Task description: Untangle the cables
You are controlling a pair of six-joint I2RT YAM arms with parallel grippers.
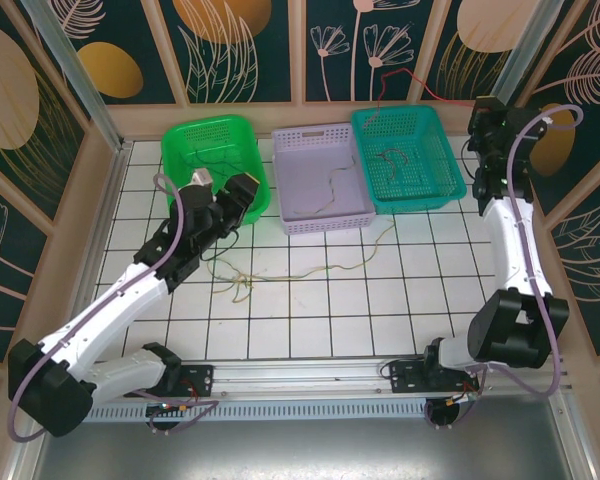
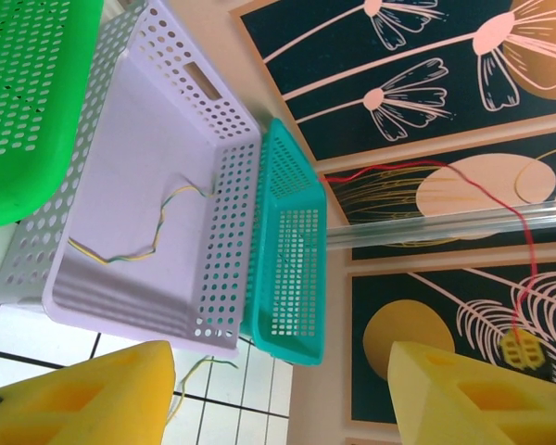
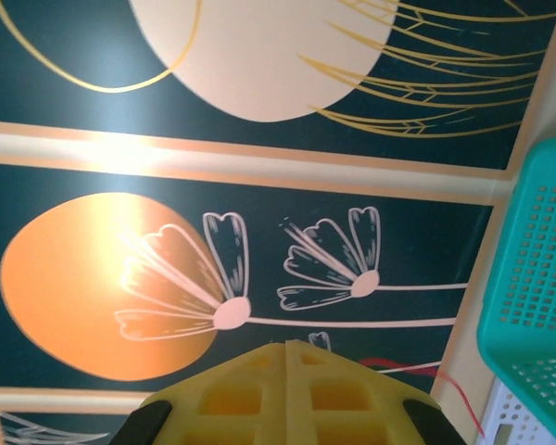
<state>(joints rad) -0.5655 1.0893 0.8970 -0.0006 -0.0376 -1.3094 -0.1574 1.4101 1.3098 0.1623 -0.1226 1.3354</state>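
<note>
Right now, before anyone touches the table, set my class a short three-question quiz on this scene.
1. What colour is the middle basket in the row? A green, B lilac, C teal.
2. True or false: the left gripper is open and holds nothing.
3. Fill in: the right gripper is shut on the ___ cable.
Key: 1 B. 2 true. 3 red: the red cable runs from the teal side up to its fingers.
</note>
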